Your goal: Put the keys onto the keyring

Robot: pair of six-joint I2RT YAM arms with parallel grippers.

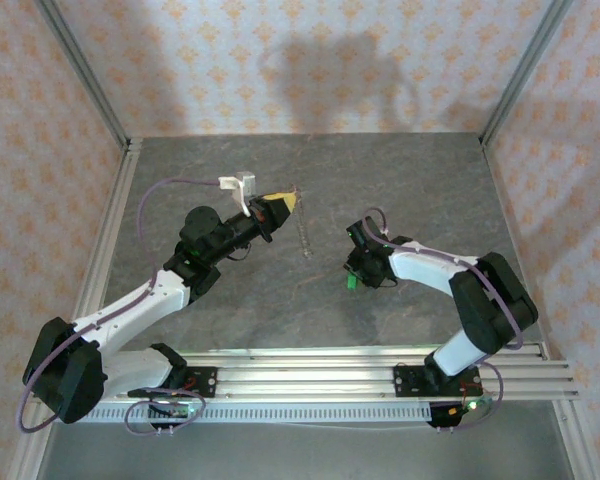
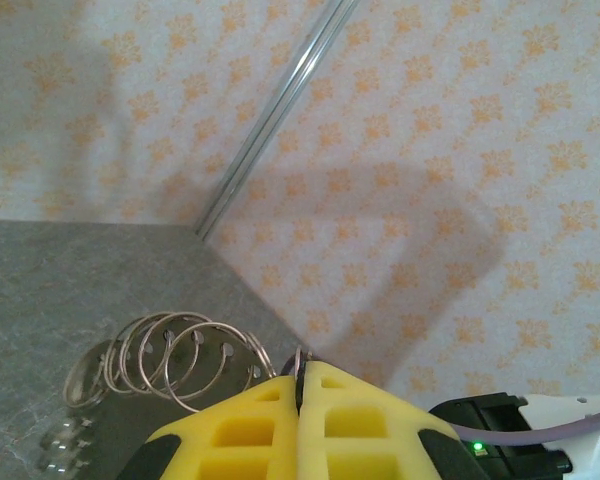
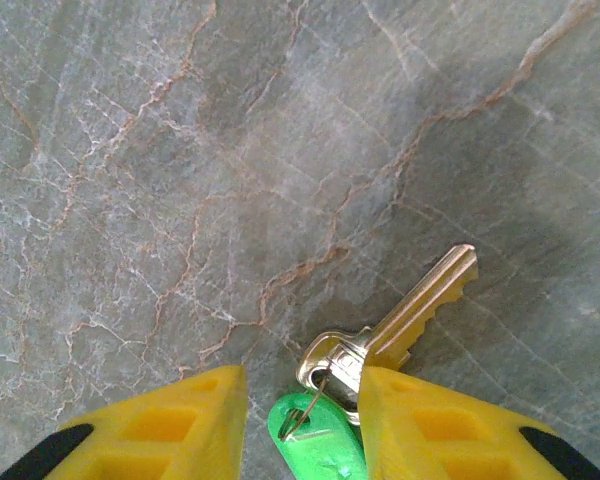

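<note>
Left pincer point(image 2: 300, 368) pinching the keyring point(image 2: 180, 352); right pincer point(image 3: 302, 378) spread astride the key point(image 3: 420, 300). Closing off-centre could skid it across the tabletop point(image 3: 180, 150).

Nothing legible anywhere (no text, no numbers).

Grey veined tabletop point(image 1: 410, 180), orange-patterned walls point(image 1: 180, 60), aluminium rails point(image 1: 310, 365)

Left arm point(image 1: 130, 310) reaching forward, left tool point(image 2: 300, 385) pinched closed, right arm point(image 1: 435, 268) folded inward, right tool point(image 3: 302, 420) parted, aimed downward
</note>
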